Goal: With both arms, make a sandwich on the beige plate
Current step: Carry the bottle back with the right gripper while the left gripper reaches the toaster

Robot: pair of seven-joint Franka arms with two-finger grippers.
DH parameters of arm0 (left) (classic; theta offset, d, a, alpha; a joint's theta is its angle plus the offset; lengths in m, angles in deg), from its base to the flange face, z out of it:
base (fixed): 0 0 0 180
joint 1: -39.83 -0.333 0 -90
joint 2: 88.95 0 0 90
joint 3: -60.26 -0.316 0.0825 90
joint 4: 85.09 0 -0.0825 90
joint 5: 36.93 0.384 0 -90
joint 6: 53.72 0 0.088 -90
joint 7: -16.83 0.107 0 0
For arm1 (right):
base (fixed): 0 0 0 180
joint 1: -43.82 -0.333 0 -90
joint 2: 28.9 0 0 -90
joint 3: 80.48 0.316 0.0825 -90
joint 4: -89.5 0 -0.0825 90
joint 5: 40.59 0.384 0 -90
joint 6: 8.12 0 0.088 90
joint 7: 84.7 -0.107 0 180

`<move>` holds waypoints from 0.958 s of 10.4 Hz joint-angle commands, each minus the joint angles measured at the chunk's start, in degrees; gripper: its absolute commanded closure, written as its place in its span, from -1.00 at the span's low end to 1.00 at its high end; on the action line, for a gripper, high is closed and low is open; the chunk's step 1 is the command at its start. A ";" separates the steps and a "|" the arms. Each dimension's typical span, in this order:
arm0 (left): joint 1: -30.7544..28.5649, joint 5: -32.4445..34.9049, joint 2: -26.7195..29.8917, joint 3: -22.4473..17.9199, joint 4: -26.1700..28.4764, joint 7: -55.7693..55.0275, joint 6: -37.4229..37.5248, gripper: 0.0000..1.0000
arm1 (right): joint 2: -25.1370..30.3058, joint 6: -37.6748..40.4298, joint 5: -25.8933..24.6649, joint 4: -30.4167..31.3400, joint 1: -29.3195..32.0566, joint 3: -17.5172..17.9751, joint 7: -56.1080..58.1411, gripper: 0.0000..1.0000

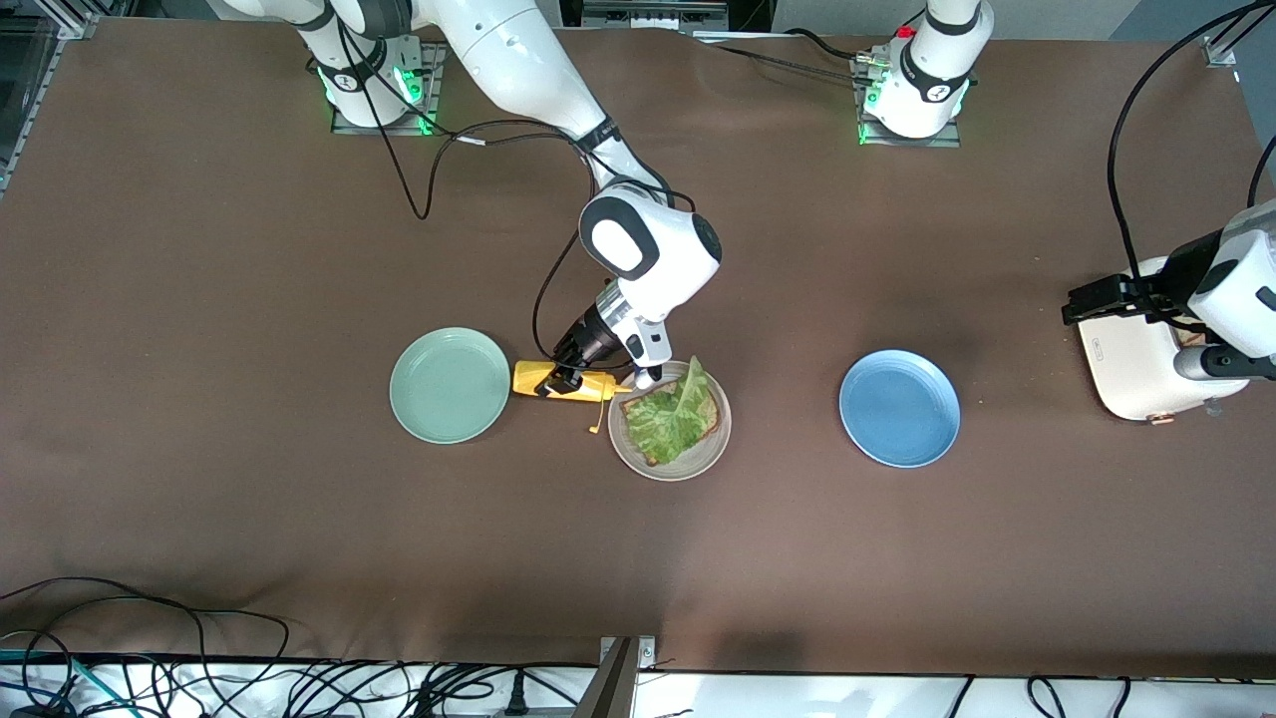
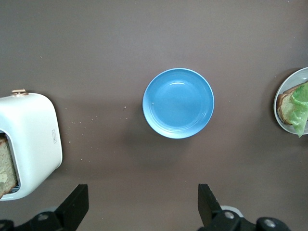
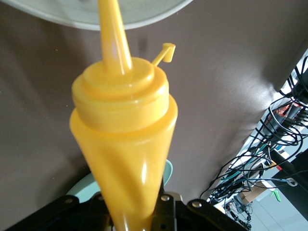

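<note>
1. Look at the mint-green plate (image 1: pixel 450 384). It lies toward the right arm's end of the table, with nothing on it.
2. Your right gripper (image 1: pixel 560 379) squeezes a yellow sauce bottle (image 1: pixel 558 381) tight. The bottle is tipped flat, with its spout aimed at the beige plate (image 1: pixel 623 454), likely so sauce can land on the food.
3. The right arm (image 1: pixel 638 254) bends down from its base at the top edge and reaches to the middle of the table.
4. On the beige plate, a slice of bread (image 1: pixel 653 404) lies under a lettuce leaf (image 1: pixel 678 414). There is no top slice yet.
5. The blue plate (image 1: pixel 899 407) is bare.
6. Your left gripper (image 2: pixel 142 211) is open, holds nothing and waits up high near the white toaster (image 1: pixel 1146 374). More bread (image 2: pixel 6 163) sits inside, maybe the top slice.
</note>
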 commanded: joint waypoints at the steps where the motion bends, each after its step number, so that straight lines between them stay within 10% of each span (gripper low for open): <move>1: -0.14 1.46 0.05 0.18 -0.24 1.59 1.32 -1.00 | 1.63 -0.04 2.40 -1.84 2.87 1.42 1.05 1.00; 6: -6.19 1.81 -1.53 -0.61 0.38 1.86 1.41 -1.00 | 13.40 0.57 9.70 1.15 18.76 14.34 13.22 1.00; 10: -13.05 12.04 -5.82 -0.61 0.64 8.77 1.41 -1.00 | 24.03 0.75 23.84 7.72 27.21 14.36 31.94 1.00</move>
